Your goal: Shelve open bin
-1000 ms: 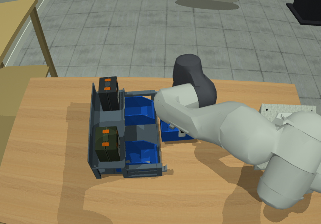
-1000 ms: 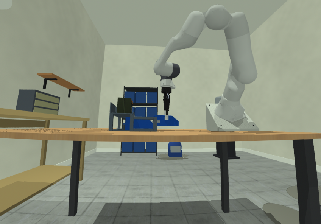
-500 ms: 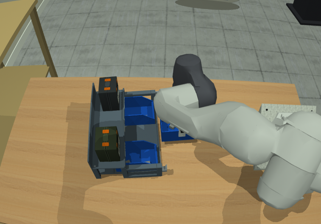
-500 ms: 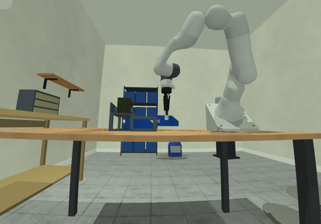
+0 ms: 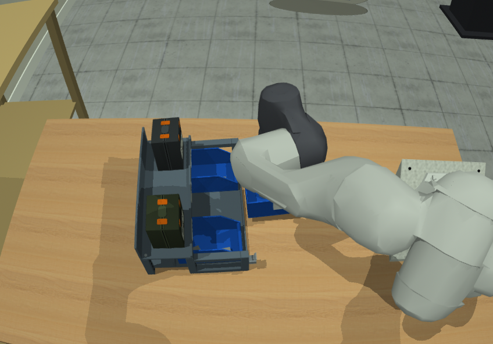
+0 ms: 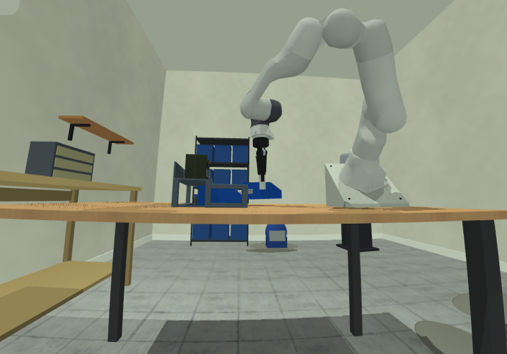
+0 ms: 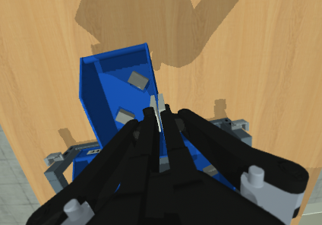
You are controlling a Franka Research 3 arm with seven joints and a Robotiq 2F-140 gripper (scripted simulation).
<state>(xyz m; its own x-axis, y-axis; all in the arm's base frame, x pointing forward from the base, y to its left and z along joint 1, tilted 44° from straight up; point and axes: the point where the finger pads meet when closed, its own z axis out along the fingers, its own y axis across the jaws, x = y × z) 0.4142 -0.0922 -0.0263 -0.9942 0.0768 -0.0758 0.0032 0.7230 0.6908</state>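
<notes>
The blue open bin (image 5: 264, 205) hangs a little above the table, mostly hidden under my arm in the top view. In the wrist view the bin (image 7: 114, 90) holds several grey parts (image 7: 137, 80). My gripper (image 7: 158, 102) is shut on the bin's thin right side wall, and it also shows in the exterior view (image 6: 261, 178). The bin's near end reaches the front lip (image 5: 242, 208) of the grey shelf (image 5: 190, 197), in front of the free middle place (image 5: 217, 204). Two blue bins (image 5: 211, 169) (image 5: 217, 233) stand either side of that place.
Two dark cases with orange latches (image 5: 166, 143) (image 5: 163, 221) stand on the shelf's upper board, over the bins' rear ends. My arm's base plate (image 5: 438, 173) is at the table's right. A blue rack (image 6: 220, 190) stands on the floor behind.
</notes>
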